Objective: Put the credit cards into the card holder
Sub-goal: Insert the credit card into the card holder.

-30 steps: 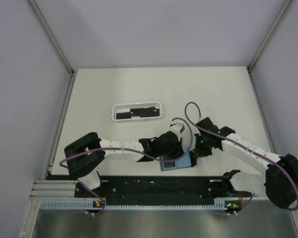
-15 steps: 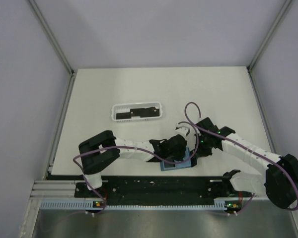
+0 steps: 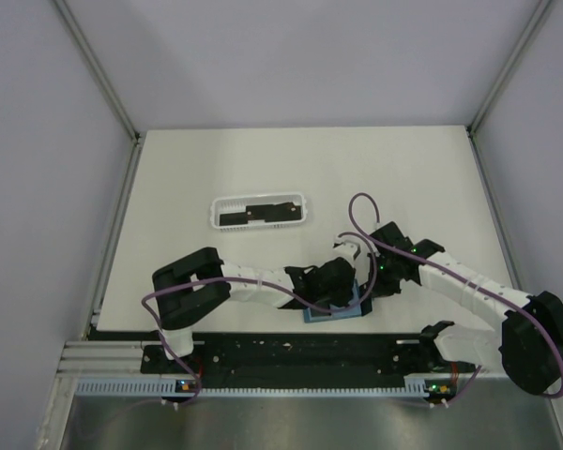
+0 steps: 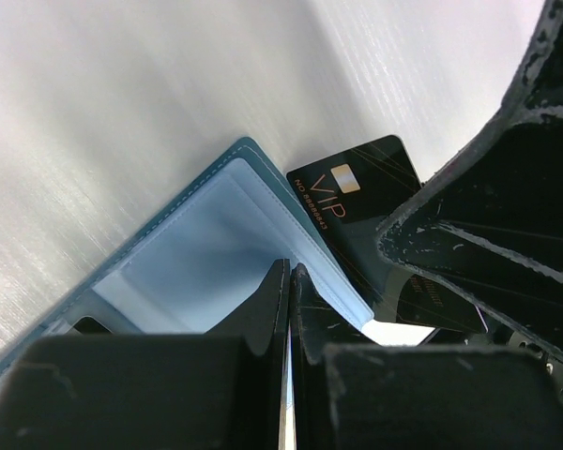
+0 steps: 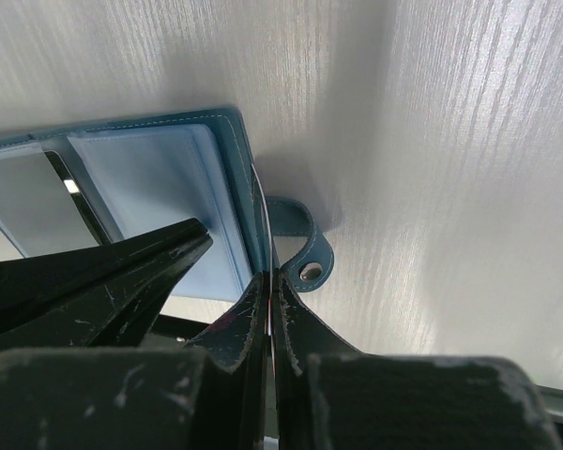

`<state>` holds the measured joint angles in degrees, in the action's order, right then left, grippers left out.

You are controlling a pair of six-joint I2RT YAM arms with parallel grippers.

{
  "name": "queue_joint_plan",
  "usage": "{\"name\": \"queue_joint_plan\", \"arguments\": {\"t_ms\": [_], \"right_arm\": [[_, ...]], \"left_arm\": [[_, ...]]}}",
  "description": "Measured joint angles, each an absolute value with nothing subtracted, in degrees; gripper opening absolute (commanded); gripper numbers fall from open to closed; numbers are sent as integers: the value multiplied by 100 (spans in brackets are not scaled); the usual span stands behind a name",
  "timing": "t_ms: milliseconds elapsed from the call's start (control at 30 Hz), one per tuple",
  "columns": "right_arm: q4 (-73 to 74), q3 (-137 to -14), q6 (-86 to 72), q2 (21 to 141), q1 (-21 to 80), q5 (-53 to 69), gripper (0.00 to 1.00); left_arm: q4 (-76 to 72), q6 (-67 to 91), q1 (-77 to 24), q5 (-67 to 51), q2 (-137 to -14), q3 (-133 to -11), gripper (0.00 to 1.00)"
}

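Observation:
The teal card holder lies open near the table's front edge, its light-blue lining facing up. My right gripper is shut on the black VIP card at the holder's right edge, beside the snap strap. My left gripper is shut with nothing visible between its fingers, and its tips rest on the lining. The black credit card marked VIP stands on edge just outside the holder. More black credit cards lie in the white basket.
The white basket stands at the middle left of the table. The two grippers are close together over the holder: the right finger crowds the left wrist view and the left finger the right. A black rail runs just in front.
My left arm has moved down, bringing its shut gripper onto the open card holder. The right gripper and the holder have stayed put.

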<state>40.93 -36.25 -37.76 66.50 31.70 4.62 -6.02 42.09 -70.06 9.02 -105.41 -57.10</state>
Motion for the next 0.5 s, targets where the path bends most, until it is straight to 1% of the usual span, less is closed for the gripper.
{"name": "queue_joint_plan", "arguments": {"t_ms": [500], "right_arm": [[4093,-3625,-3776,6650,3170,462,0]], "left_arm": [[-563,4506,-7137,910,-10545,-5673,0]]}}
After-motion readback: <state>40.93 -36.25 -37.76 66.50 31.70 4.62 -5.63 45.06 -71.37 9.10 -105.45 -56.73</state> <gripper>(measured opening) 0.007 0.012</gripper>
